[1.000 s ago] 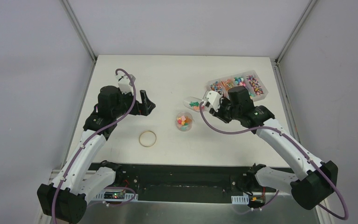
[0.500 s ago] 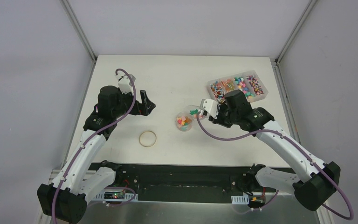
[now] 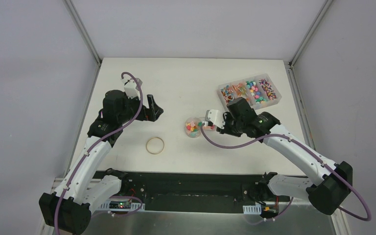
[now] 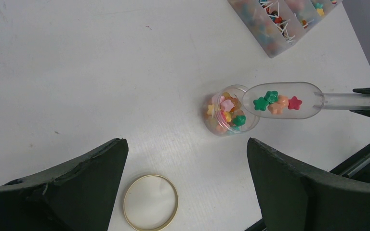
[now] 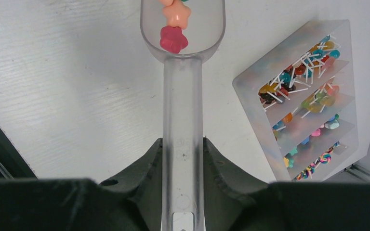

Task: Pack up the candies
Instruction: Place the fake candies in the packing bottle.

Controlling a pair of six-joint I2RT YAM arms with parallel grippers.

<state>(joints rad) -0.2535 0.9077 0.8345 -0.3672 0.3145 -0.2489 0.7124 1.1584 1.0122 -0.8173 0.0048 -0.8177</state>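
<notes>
Firmly, the right jaws are closed on the handle of the clear scoop [image 5: 183,120], held about level. Its bowl carries a few candies [image 4: 270,97], green, orange and red, and its tip overlaps the rim of a small clear jar [image 4: 229,115], part filled with more, near the middle of the bench [image 3: 176,83]. The right arm stretches from the near right corner, forearm slanting left, wrist turned toward the left edge. A compartment box [image 3: 249,92] of sweets sits at the far right corner. The left jaws gape wide, holding nothing, above the left half; that arm is bent at the elbow, wrist facing right. A tan ring [image 3: 155,145] lies toward the near edge.
</notes>
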